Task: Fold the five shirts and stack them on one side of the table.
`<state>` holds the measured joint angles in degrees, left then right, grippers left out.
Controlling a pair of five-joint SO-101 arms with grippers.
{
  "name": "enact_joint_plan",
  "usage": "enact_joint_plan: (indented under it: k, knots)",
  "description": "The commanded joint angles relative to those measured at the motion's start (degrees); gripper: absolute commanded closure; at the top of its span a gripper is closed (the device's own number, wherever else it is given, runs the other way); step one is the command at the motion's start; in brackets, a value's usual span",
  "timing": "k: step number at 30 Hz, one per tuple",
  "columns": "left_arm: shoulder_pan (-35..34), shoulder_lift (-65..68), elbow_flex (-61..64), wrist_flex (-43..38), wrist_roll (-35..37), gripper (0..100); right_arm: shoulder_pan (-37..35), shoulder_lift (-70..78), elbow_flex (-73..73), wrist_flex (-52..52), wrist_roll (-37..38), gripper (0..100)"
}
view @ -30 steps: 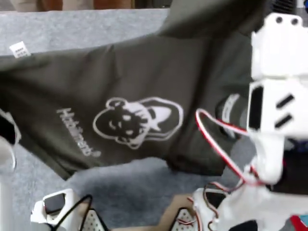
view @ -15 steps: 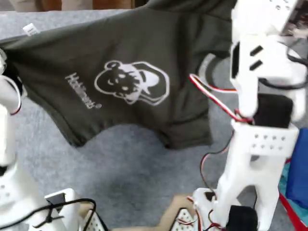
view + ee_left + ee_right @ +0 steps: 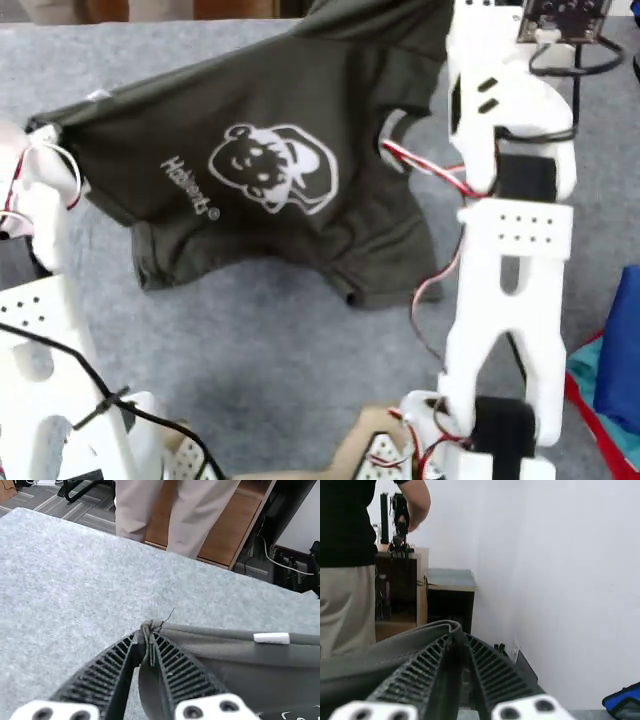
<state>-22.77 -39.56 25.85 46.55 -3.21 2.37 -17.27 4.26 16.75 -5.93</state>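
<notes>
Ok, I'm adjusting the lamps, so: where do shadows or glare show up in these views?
High view: the shirt casts only a soft shadow on the table, no glare. Left wrist view: even light on the grey table, no hard shadows. Right wrist view: the right gripper looks dark against a bright white wall.

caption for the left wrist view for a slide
Left gripper shut on the edge of a dark shirt, held over the grey table.
</notes>
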Motion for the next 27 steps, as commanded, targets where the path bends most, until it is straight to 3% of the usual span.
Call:
enact_joint_plan:
  k: [1,10,15,27]
  knots:
    - [-0.26,-0.13,4.75,-6.33,-0.44,98,-0.04,2.95,-0.48,-1.93,0.53,99.4]
    - [-0.09,-0.04,14.95,-14.15,-0.44,98,-3.91,16.40,-7.52,-1.23,0.35,99.4]
    - [2.20,2.33,15.65,-18.29,-1.85,98,-6.11,24.40,-20.09,6.33,0.00,99.4]
    - [3.87,33.10,-11.96,-16.97,-2.02,98,-6.29,49.71,-62.99,37.36,0.00,99.4]
